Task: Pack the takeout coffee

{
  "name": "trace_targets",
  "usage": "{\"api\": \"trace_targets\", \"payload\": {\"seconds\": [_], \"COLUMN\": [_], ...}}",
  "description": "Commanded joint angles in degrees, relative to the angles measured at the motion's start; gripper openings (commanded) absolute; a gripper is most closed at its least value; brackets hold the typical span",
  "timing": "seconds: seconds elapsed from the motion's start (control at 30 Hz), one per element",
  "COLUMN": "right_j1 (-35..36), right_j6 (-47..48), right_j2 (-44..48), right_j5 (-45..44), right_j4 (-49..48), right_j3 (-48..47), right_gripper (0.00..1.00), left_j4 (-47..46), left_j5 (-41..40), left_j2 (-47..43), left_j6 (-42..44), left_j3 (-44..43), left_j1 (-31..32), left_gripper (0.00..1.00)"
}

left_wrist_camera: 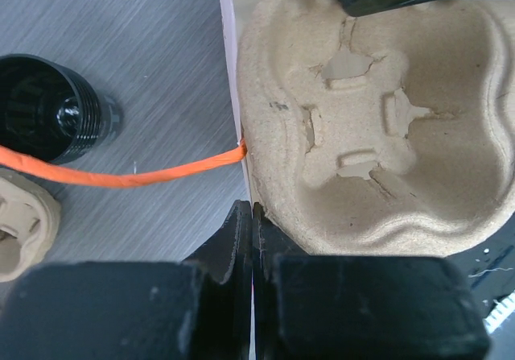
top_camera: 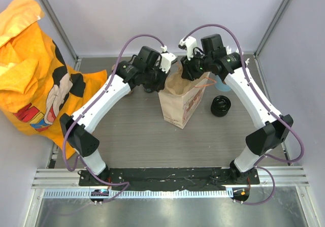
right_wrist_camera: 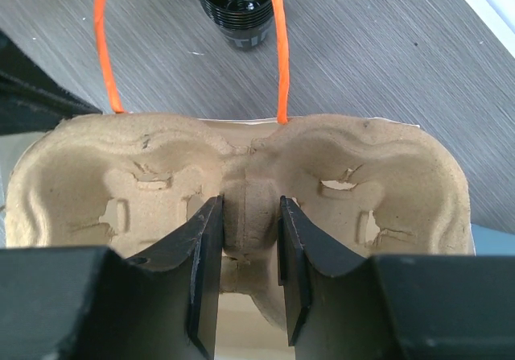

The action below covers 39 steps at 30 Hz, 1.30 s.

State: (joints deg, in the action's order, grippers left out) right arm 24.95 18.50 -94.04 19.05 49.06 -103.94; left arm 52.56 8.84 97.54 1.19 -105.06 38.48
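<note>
A brown paper bag (top_camera: 177, 107) stands mid-table with a brown pulp cup carrier (right_wrist_camera: 362, 167) lying in its open top. My right gripper (right_wrist_camera: 249, 215) is shut on the carrier's centre ridge, above the bag (top_camera: 192, 70). My left gripper (left_wrist_camera: 253, 215) is shut on the bag's thin left rim (left_wrist_camera: 228, 70), beside the carrier (left_wrist_camera: 418, 134). One small black takeout cup (top_camera: 221, 105) stands on the table right of the bag. A second black cup (left_wrist_camera: 48, 106) stands outside the bag's far-left side, also in the right wrist view (right_wrist_camera: 241, 2). No cup shows in the carrier.
The bag's orange handles (right_wrist_camera: 280, 46) hang outside, one toward the second cup and one on the bag's right side. A loose pulp piece (left_wrist_camera: 20, 227) lies by that cup. A light-blue cup (top_camera: 222, 84) stands behind my right arm. A big orange printed cloth (top_camera: 35, 69) fills the left side.
</note>
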Motion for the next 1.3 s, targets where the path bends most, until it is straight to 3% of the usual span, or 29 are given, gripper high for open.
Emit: {"api": "trace_targets", "payload": {"seconds": [0.0, 0.6, 1.27], "right_j1": [0.7, 0.6, -1.3], "right_j6": [-2.5, -7.3, -11.5], "right_j2": [-1.2, -1.8, 2.5], "right_j5": [-5.4, -11.6, -5.7], "right_j4": [-3.9, -7.0, -6.5], "right_j3": [0.3, -0.7, -2.3], "right_gripper": [0.28, 0.29, 0.29], "left_j4": [-0.3, -0.3, -0.9], "left_j5": [0.7, -0.7, -2.2], "left_j2": [-3.1, -3.8, -3.8], "left_j6": [1.8, 2.7, 2.7], "left_j3": [-2.9, -1.9, -2.4], "left_j1": [2.0, 2.4, 2.6], "left_gripper": [0.0, 0.0, 0.0]}}
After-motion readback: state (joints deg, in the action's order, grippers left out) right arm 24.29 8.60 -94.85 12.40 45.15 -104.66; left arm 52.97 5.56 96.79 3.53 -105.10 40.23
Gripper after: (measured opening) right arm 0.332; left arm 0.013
